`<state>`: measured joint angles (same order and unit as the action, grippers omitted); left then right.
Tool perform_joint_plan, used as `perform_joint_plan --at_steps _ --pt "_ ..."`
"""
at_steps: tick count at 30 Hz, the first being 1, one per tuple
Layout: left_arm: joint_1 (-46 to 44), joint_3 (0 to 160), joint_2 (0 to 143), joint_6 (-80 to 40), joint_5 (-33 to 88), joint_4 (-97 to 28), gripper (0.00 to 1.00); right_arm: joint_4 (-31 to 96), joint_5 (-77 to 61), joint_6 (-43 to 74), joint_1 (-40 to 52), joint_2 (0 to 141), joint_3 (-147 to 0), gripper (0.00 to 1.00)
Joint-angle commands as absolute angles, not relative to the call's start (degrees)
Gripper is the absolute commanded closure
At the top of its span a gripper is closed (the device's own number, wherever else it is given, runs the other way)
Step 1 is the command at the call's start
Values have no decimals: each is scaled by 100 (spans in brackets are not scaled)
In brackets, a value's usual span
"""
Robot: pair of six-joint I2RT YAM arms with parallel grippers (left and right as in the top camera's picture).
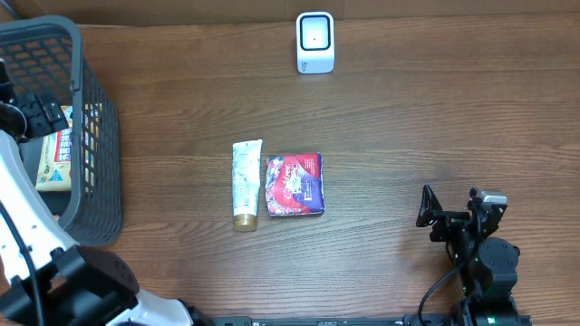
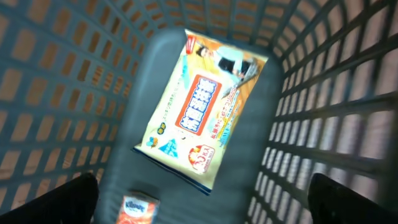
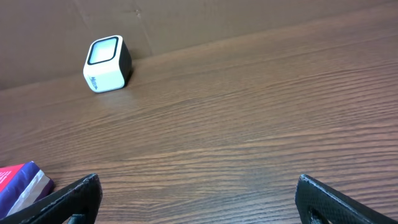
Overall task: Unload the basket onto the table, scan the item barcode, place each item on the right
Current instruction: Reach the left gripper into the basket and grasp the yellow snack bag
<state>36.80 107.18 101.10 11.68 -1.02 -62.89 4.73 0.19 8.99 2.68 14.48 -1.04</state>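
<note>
Our left gripper (image 2: 211,202) hangs wide above the wipes pack (image 2: 199,106).
We judge it soft, light, slick; pinch across its long edges.

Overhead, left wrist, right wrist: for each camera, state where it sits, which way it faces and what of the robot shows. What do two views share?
Overhead: above the table, facing straight down; left arm over the basket, right arm visible.
Left wrist: on the left arm, looking down into the basket at a wipes pack; left fingers at bottom corners.
Right wrist: low over the table, facing the scanner; right fingers at bottom corners.
Shared: overhead and right wrist both show scanner and purple packet.
</note>
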Motion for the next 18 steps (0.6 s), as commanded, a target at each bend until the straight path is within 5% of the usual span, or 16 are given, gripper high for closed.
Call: perform_joint_plan --at_steps 1,12,18 --pt "3785 10702 10503 1747 126 -6239 0 484 -10 913 294 1444 -47 0" --pt "3900 10702 11716 2290 567 -6228 0 486 -10 910 294 1444 -47 0" --pt "3903 10702 12473 2381 -204 -6230 0 484 -12 910 294 1444 -47 0"
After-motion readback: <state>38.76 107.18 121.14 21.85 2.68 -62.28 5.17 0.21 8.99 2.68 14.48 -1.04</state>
